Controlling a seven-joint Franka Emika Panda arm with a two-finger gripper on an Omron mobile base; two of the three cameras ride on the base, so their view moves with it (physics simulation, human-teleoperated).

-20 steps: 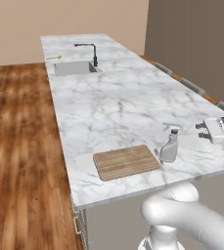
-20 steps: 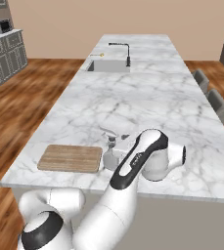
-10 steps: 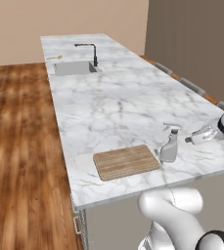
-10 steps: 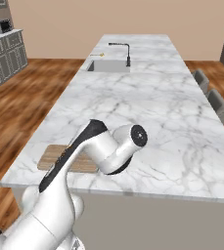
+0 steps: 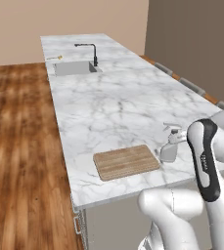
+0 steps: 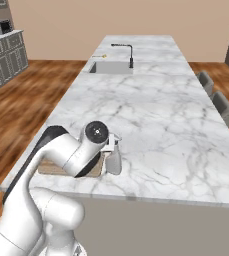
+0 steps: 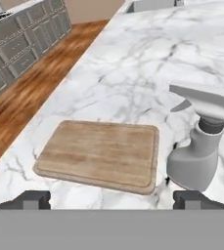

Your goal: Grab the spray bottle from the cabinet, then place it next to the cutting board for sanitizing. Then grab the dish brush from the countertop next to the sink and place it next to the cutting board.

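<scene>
Spray bottle (image 7: 196, 151) stands beside the cutting board (image 7: 101, 155) near the worktop's (image 5: 123, 105) front edge; open, empty fingers (image 7: 35, 199) could probably topple it when swinging away.

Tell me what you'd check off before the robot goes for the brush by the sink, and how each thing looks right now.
1. Spray bottle standing upright on the countertop: ok.
2. Bottle set beside the cutting board, not on it: ok, a small gap shows between them.
3. Hand open and holding nothing: ok, its fingers stand wide apart.
4. Dish brush lying by the sink: ok, a thin stick with a yellow end shows there.
5. Brush within arm's reach from here: not ok, it lies at the far end; the base would likely have to drive.
6. Exact way the brush lies: cannot tell, too small.
</scene>
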